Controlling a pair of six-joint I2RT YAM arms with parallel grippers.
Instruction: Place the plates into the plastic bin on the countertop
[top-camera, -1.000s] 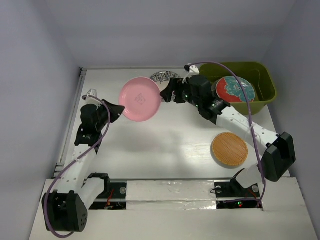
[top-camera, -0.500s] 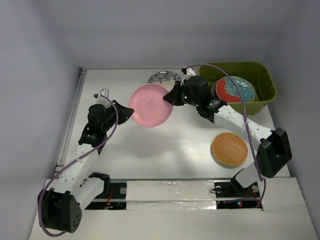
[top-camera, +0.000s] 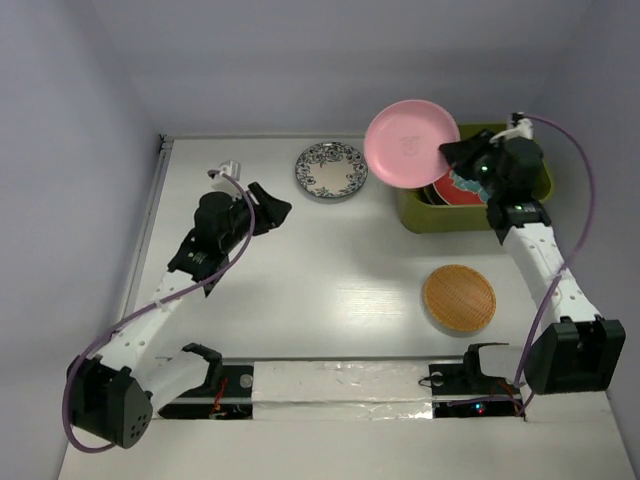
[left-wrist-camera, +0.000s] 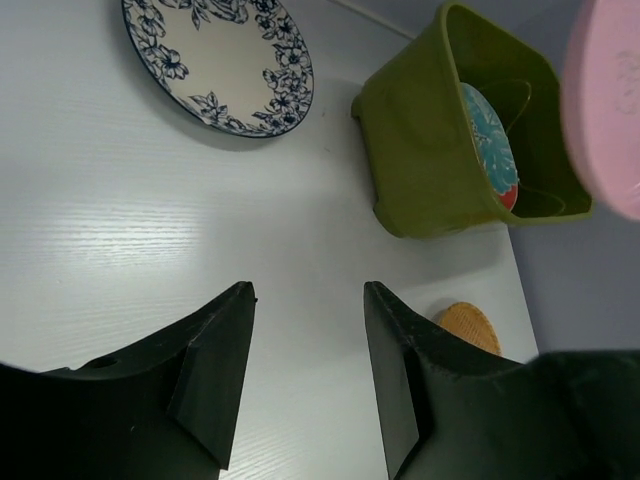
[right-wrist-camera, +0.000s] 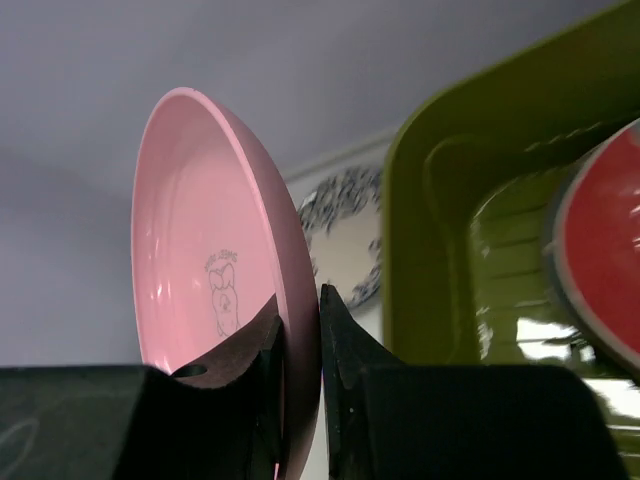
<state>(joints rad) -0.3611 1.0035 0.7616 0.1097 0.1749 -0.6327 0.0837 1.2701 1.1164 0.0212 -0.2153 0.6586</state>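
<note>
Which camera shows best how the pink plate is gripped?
Right wrist: the right gripper clamps the pink plate at its rim, plate on edge. Top external shows the whole plate overlapping the plastic bin, grip small. Left wrist catches only a pink sliver.

Glossy pink plate (top-camera: 405, 143), smooth plastic bin (top-camera: 440, 218)

pink plate (top-camera: 405, 143) handed over to right gripper (top-camera: 453, 159)

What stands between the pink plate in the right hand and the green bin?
Nothing visible. The right hand holds the pink plate face-on over the bin's left rim in the top view. The red plate inside takes up part of the space.
</note>
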